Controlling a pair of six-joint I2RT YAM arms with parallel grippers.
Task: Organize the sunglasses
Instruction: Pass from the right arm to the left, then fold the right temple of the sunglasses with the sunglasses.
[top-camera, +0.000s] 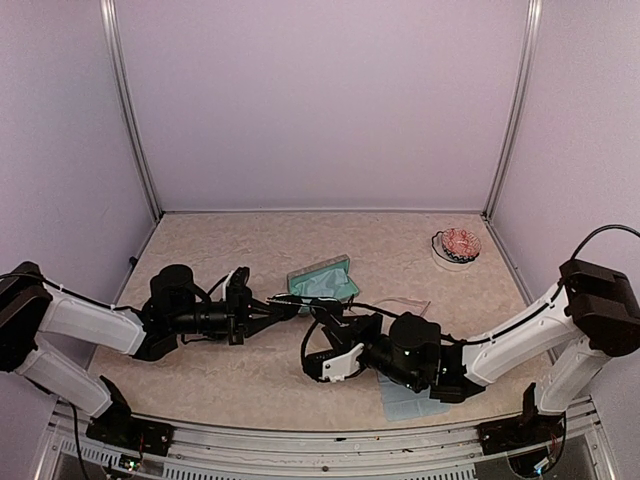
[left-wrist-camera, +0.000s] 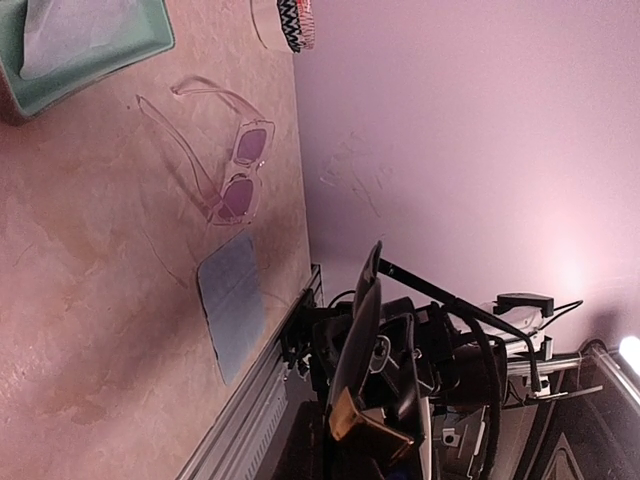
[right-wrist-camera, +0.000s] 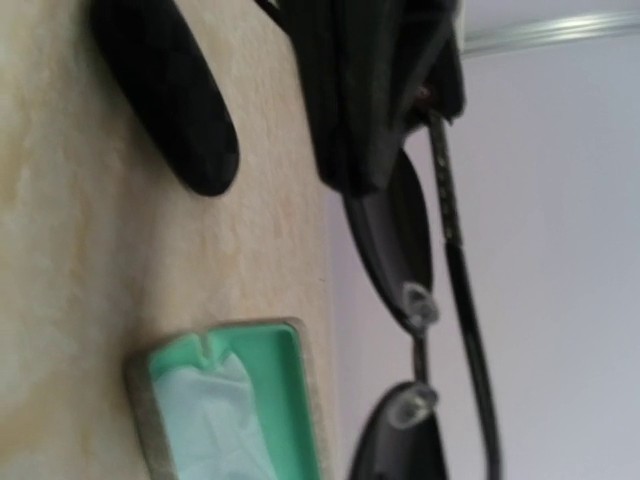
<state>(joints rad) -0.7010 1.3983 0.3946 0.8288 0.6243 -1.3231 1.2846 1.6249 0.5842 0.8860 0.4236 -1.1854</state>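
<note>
Top: looks like a handover. Left gripper (top-camera: 287, 306) is closed on the dark sunglasses (top-camera: 318, 308) by a wire arm. Right gripper (top-camera: 325, 345) sits just beside, jaws parted. Teal-lined case (top-camera: 322, 282) is just beyond both tips.
Left wrist: clear sunglasses (left-wrist-camera: 240, 170) lie ahead, cloth (left-wrist-camera: 232, 300) near them.
Right wrist: dark sunglasses are between the fingers (right-wrist-camera: 165, 90). Next move is probably fold and case; the loose arm may snag.

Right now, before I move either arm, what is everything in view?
dark sunglasses: one, black wire frame, raised between both hands
clear sunglasses: one, pale pink, flat on table, arms open
open case: one, grey with teal lining, mid-table
cloth: one, blue-grey, near front edge
round container: one, white, patterned, far right corner
table: one, beige
left hand: black, shut on dark sunglasses
right hand: black, at dark sunglasses, grip unclear
</note>
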